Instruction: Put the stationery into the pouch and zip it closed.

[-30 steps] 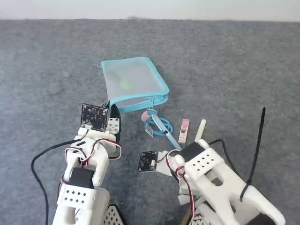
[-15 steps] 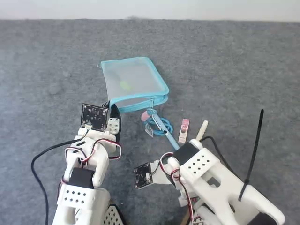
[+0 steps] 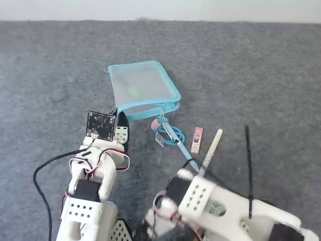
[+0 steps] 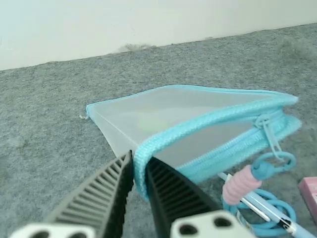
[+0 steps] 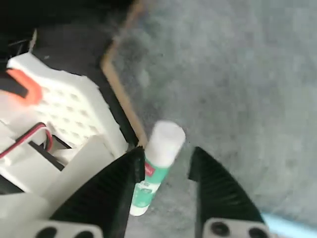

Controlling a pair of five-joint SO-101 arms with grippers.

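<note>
1. The right arm (image 3: 200, 201) turned and drew back toward the near edge of the table; its body then lay lower in the high view;
2. The cream stick (image 3: 210, 149) became uncovered along most of its length; also the lower end of the blue pen (image 3: 181, 144);
3. The black cable (image 3: 249, 165) on this arm swung toward the other arm.

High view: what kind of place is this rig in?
Probably a lab tabletop bench: grey felt-like mat, plain pale wall close behind, white left arm and right arm side by side, loose cable.
</note>
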